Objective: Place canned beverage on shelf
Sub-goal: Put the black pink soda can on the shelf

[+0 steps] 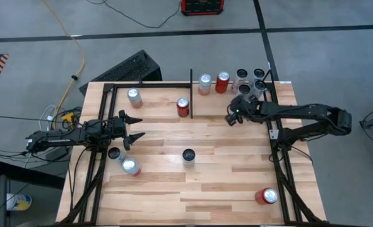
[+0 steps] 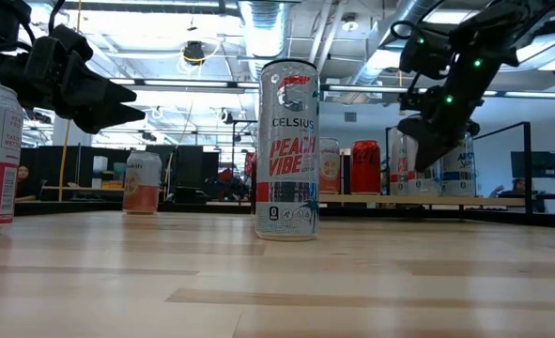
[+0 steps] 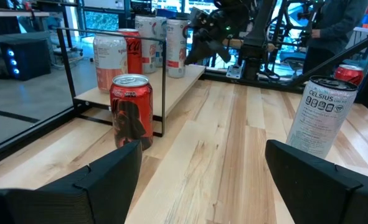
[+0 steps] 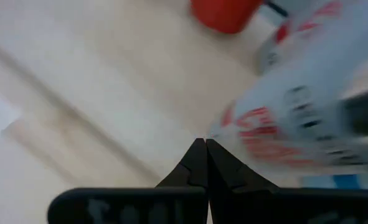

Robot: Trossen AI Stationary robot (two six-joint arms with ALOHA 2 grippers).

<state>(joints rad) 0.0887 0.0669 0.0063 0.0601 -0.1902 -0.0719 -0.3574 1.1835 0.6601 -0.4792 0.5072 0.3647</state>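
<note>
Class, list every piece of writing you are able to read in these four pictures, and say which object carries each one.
"CELSIUS" – tall white can standing mid-table, low view.
"PEACH VIBE" – same can, under the brand name.
"CELSIUS" – the same tall can, left wrist view.
Script logo on the red can on the shelf: "Coca-Cola".
Red can beside the shelf's divider bar: a dark figure, no legible words.
Can in the right wrist view: too blurred.

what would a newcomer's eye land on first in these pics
Probably the tall Celsius can standing alone mid-table, filling the low view's centre. Next, the cluster of cans lined up on the shelf at the table's far edge, with the right end effector shut and hovering just in front of them. The left end effector hangs open at the table's left side.
</note>
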